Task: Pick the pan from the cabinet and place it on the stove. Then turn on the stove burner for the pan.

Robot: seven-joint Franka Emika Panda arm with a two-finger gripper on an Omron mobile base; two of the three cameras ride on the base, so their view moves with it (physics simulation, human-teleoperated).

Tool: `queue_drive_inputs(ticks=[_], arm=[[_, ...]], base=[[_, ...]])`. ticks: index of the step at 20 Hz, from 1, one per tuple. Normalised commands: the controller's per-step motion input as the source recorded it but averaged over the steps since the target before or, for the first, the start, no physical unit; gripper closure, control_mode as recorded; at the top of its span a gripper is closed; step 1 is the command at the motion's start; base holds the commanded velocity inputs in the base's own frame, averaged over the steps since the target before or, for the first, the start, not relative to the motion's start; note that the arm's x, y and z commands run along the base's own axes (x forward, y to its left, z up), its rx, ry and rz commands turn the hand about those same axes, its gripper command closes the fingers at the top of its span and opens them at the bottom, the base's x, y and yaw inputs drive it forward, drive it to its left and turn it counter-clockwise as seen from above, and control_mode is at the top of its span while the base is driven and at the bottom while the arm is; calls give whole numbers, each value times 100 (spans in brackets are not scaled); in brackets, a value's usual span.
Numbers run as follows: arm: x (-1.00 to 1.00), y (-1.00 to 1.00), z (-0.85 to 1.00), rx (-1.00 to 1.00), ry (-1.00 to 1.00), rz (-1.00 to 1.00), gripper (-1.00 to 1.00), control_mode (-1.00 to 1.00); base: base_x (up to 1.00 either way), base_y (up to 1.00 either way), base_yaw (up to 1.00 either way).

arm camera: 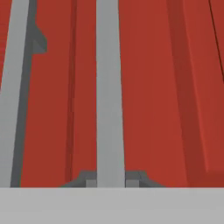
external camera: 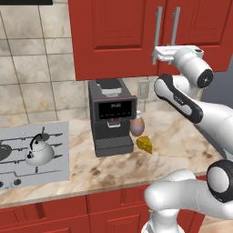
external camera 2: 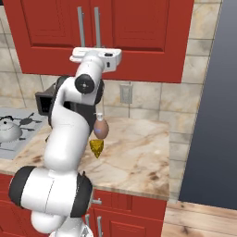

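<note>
Red cabinet [external camera: 118, 32] doors both closed | your jaws pinch the right door's silver handle [arm camera: 108, 92] near its lower end | stove [external camera: 34, 154] far left, kettle [external camera: 38, 150] on it.

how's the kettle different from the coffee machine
The kettle is a small, domed silver pot; the coffee machine is a tall, boxy black-and-grey unit. The kettle sits on the stove; the coffee machine stands on the marble counter under the red cabinet. Both are upright.

Cabinet [external camera: 113, 36] doors shut, contents hidden; stove [external camera: 27, 157] cut by left edge.
</note>
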Motion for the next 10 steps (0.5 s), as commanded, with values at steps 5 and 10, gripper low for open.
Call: queue_drive_inputs(ticks=[5, 10], arm=[[-60, -39, 39, -2, 0, 7, 100, -100], [-75, -46, 43, 0, 0, 6, 100, -100]], base=[[0, 0, 0], [0, 0, 0]])
